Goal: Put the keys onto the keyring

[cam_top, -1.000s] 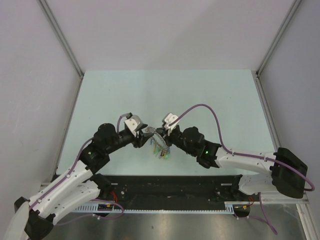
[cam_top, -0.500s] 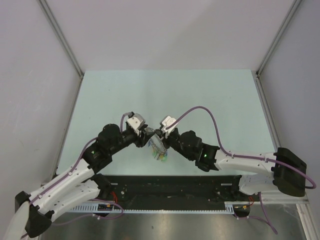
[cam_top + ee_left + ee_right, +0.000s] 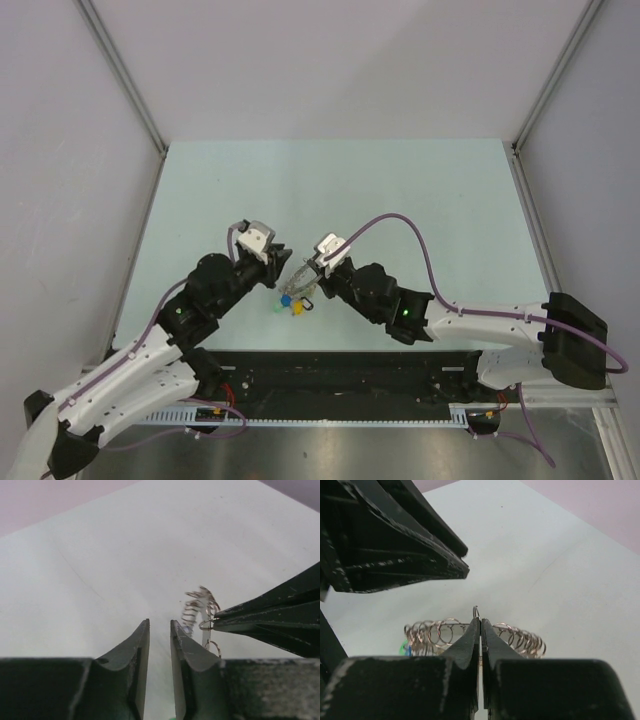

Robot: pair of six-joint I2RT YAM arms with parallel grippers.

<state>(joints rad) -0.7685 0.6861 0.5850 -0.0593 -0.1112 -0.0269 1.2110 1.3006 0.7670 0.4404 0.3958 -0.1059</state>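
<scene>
Top view: the left gripper (image 3: 284,277) and right gripper (image 3: 306,272) meet nearly tip to tip over the near middle of the table (image 3: 400,190). The keyring (image 3: 297,281) sits between their tips. The keys (image 3: 291,303), with blue, yellow and green heads, cluster just below it; whether they hang or lie on the table I cannot tell.

Left wrist view: the left gripper's jaws stand a narrow slit apart with nothing between them. The keyring is just to their right, pinched by the right gripper.

Right wrist view: the right gripper's jaws are closed on the top of the keyring. A green and blue speck shows at its left end.
</scene>
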